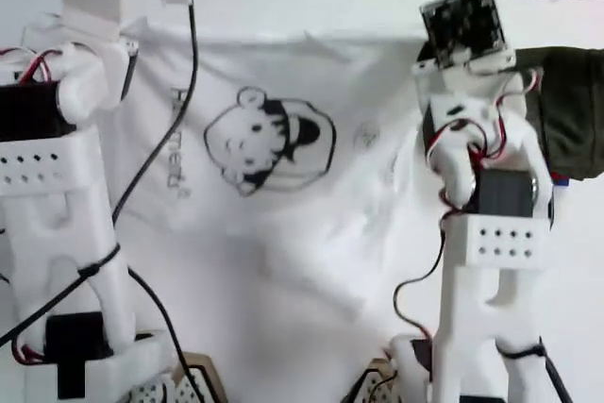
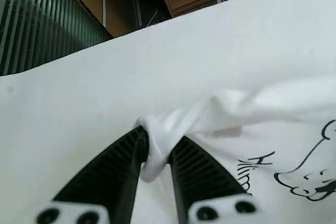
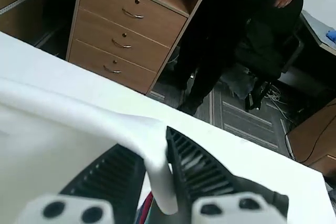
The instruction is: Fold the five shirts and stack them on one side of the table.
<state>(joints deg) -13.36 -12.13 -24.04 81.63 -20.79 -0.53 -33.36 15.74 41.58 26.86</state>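
Note:
A white shirt [image 1: 283,214] with a cartoon face print [image 1: 269,143] lies spread over the white table [image 1: 283,2], between the two arms. My left gripper [image 2: 155,156] is shut on a bunched corner of the white shirt [image 2: 173,124] at its far left, just above the tabletop. The right gripper [image 3: 157,169] is shut on the white shirt's edge [image 3: 79,124] at the far right, and cloth hangs between its fingers. In the high view both arms' wrist cameras cover the fingertips.
A folded dark green garment [image 1: 571,115] lies at the table's right edge, beside the right arm. A black cable [image 1: 179,110] from the left arm crosses the shirt's left part. Both arm bases stand at the near edge. Wooden drawers [image 3: 123,27] stand beyond the table.

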